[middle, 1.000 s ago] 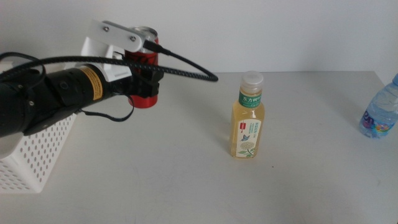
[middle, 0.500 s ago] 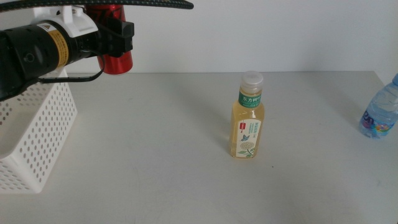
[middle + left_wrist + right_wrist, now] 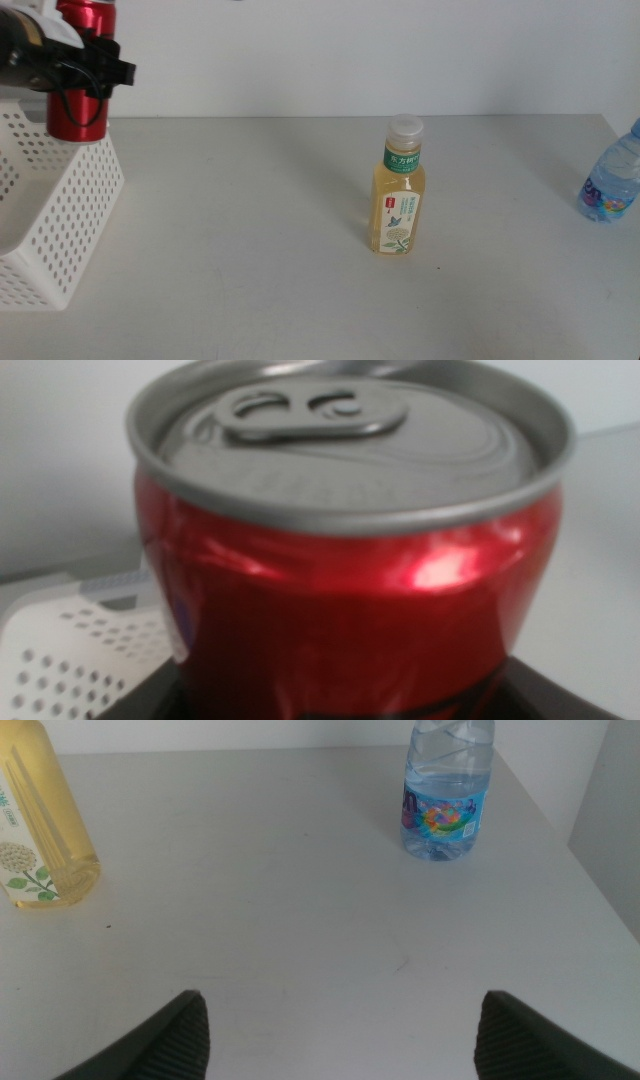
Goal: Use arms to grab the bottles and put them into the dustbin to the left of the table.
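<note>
Your left gripper (image 3: 88, 72) is clamping the red can (image 3: 80, 70) upright in the air, on its way to the dustbin (image 3: 55, 215) at the table's (image 3: 250, 250) left edge. The tea bottle (image 3: 399, 187) is standing well right of the dustbin, the water bottle (image 3: 612, 177) farther right still. Your right gripper (image 3: 340, 1030) is waiting with jaws spread wide, near the water bottle.

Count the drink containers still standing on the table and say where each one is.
2: the yellow tea bottle near the table's middle, and the water bottle at its right edge. The red soda can is off the table, held by the left gripper on its way to the dustbin.
</note>
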You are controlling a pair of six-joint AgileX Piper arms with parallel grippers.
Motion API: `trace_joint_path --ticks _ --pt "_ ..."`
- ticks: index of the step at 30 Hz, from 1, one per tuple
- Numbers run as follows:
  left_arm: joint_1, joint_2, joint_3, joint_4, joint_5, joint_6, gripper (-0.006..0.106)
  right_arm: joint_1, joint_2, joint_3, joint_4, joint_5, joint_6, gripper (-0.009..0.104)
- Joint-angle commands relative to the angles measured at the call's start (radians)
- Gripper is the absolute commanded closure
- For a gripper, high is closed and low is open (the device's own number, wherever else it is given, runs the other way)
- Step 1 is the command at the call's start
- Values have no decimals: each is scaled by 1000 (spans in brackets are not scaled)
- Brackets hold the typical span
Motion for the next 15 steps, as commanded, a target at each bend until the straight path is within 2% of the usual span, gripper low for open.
trace_joint_path --ticks 1,4,7,11,15 --pt "61 -24 -128 -188 32 252 80 -5 -22 -6 -13 -61 -9 27" --pt "149 16 -225 -338 172 436 80 -5 -22 -6 -13 -61 -9 27" --pt "235 73 -322 -433 335 554 80 -5 -22 -6 -13 -61 -9 27" --pt "328 154 -421 -490 468 591 81 -5 -22 -6 -13 -61 -9 27" --pt "395 236 -494 -493 544 591 86 -5 -22 -6 -13 -61 -9 27"
